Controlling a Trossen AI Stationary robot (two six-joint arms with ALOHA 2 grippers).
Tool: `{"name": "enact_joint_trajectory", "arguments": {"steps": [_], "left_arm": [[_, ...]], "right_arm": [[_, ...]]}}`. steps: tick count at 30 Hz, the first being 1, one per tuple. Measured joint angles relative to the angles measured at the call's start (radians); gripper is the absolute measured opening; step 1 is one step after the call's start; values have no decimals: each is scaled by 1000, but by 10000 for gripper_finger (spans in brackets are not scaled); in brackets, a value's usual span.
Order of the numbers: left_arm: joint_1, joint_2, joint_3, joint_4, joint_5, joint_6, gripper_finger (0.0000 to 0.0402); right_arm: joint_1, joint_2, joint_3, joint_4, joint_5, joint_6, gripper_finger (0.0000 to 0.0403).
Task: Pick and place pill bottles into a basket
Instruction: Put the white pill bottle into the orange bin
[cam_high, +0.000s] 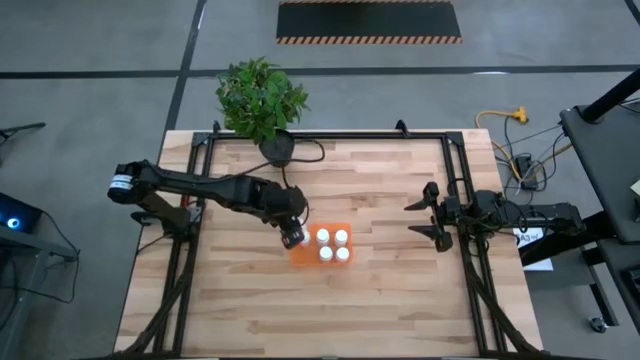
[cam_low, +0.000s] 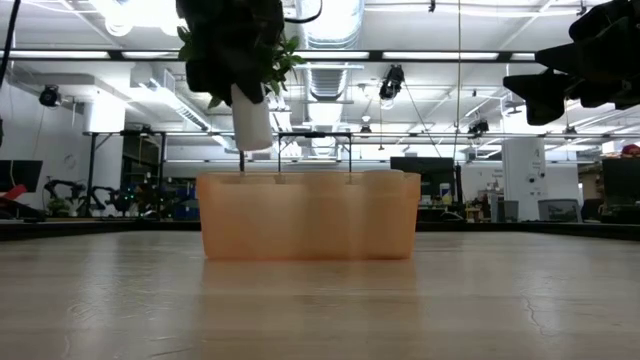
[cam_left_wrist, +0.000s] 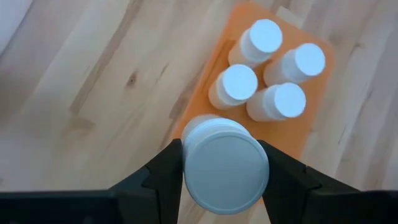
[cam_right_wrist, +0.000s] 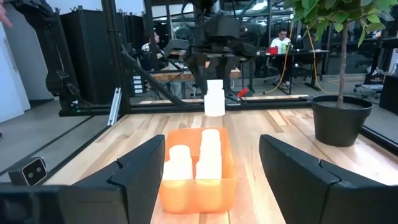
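Note:
My left gripper (cam_high: 292, 236) is shut on a white pill bottle (cam_left_wrist: 225, 165), held above the left end of the orange basket (cam_high: 303, 252). Several white bottles (cam_high: 333, 245) stand upright in the basket; they also show in the left wrist view (cam_left_wrist: 267, 68). In the low view the held bottle (cam_low: 252, 115) hangs clear above the basket's rim (cam_low: 310, 215). My right gripper (cam_high: 428, 222) is open and empty, raised over the table's right side. My left gripper pinches the bottle between its two fingers (cam_left_wrist: 165, 171), one on each side of the cap end (cam_left_wrist: 186, 155). The fingers come from above, pointing down. The bottle stands upright and lifted clear, its lower body (cam_low: 253, 128) hanging below the fingers above the basket.
A green plant in a black pot (cam_high: 262, 100) stands at the table's far edge, left of middle. Bare wood lies in front of the basket and to its left and right. Black frame rails run along the table's left and right sides (cam_high: 462, 190).

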Motion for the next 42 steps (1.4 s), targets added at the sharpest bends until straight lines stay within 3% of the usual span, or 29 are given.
{"name": "enact_joint_trajectory", "arguments": {"steps": [9, 26, 42], "left_arm": [[-25, 25, 56, -105, 0, 67, 154], [-90, 245, 312, -161, -20, 147, 154], [-200, 276, 270, -161, -54, 13, 154]], "right_arm": [[0, 0, 0, 0, 0, 0, 256], [0, 0, 0, 0, 0, 0, 255], [0, 0, 0, 0, 0, 0, 253]]}}
